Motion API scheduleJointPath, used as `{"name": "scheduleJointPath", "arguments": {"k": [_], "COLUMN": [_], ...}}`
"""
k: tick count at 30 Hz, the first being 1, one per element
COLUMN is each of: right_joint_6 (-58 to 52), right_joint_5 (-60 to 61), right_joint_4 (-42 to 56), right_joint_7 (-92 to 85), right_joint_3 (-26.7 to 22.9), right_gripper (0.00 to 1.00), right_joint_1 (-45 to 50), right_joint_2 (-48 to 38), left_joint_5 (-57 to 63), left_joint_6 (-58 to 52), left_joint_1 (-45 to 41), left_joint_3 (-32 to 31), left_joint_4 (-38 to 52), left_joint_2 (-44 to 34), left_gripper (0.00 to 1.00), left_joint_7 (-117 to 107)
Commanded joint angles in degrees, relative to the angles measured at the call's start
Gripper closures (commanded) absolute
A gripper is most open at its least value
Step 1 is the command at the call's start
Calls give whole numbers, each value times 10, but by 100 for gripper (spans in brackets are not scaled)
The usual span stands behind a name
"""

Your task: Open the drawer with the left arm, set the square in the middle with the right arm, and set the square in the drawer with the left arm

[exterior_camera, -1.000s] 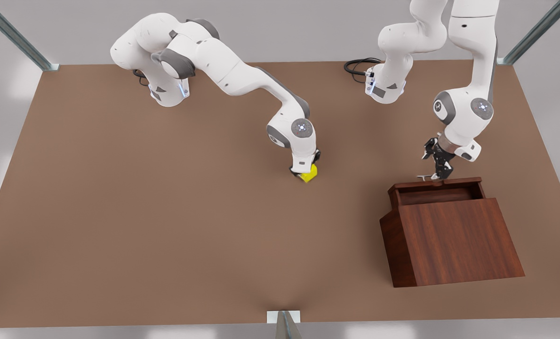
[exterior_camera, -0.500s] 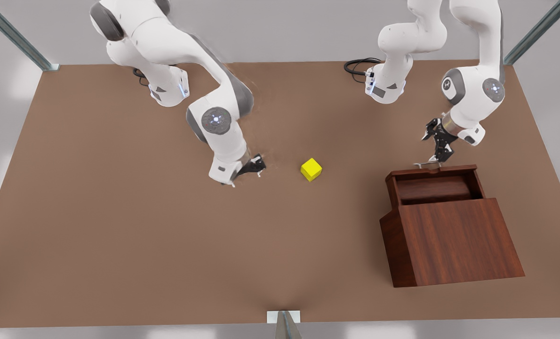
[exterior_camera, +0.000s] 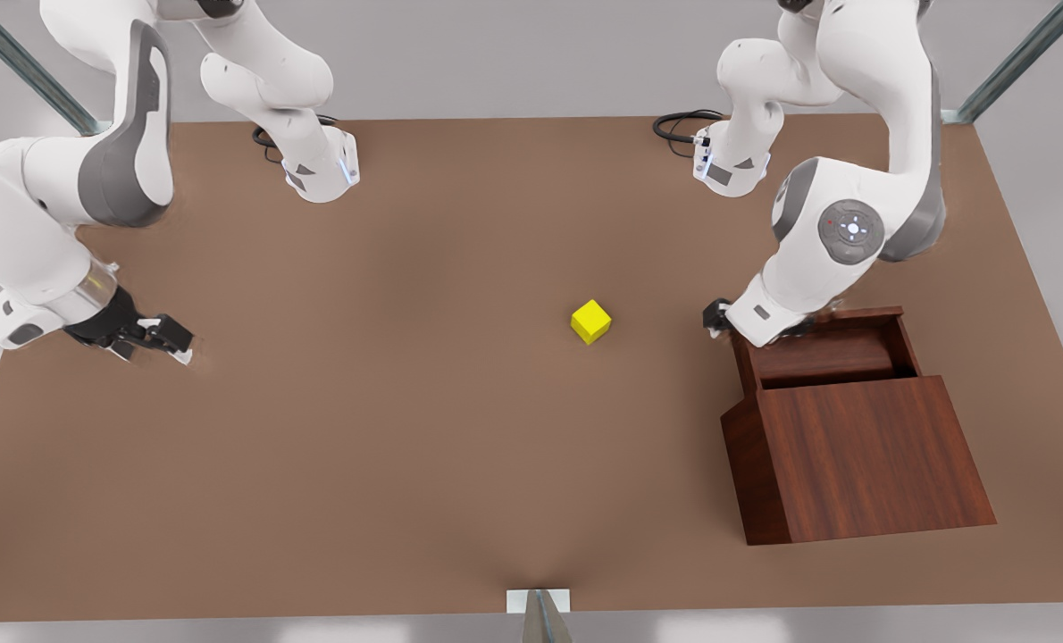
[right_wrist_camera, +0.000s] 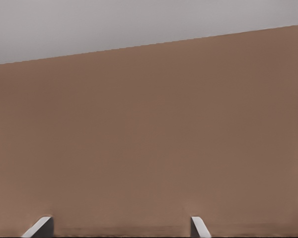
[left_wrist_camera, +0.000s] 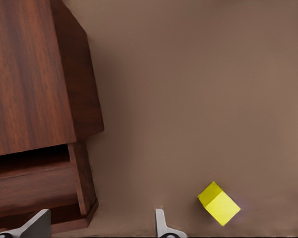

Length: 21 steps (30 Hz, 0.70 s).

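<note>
The drawer [exterior_camera: 824, 350] is standing open at the cabinet's [exterior_camera: 862, 455] 12 o'clock end, and the square [exterior_camera: 590, 321] is sitting on the desk [exterior_camera: 389, 464] mid-surface, at the cabinet's 10 o'clock. The left gripper [left_wrist_camera: 99, 229] is hovering beside the drawer's corner, fingers [left_wrist_camera: 160, 223] spread apart and holding nothing. The right gripper [exterior_camera: 158, 338] is waiting near the desk's 9 o'clock edge, fingers [right_wrist_camera: 199, 226] apart and empty. The step in hand looks like fetching the square: the left arm should be centring over it, turning its wrist to match the cube's skewed faces, descending straight, then closing on opposite flat sides.
</note>
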Motion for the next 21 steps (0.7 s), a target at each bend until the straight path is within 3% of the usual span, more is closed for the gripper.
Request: {"name": "scheduleJointPath", "arguments": {"k": [1, 6, 10, 21], "right_joint_6": [-13, -18, -16, -16], "right_joint_5": [2, 1, -6, -7], "right_joint_4": [3, 19, 20, 19], "right_joint_7": [0, 1, 1, 1], "right_joint_3": [1, 10, 9, 9], "right_gripper": [0, 0, 0, 0], "right_joint_1": [11, 12, 11, 11], "right_joint_2": [-1, 0, 3, 6], "left_joint_5": [4, 49, 142, 160], "left_joint_6": [-1, 59, 177, 300], "left_joint_1": [2, -8, -74, -87], "left_joint_3": [-10, -133, -133, -130], "left_joint_4": [3, 5, -58, -149], "left_joint_2": [2, 75, 99, 153], "left_gripper": [0, 0, 0, 0], "left_joint_7": [21, 165, 178, 143]}}
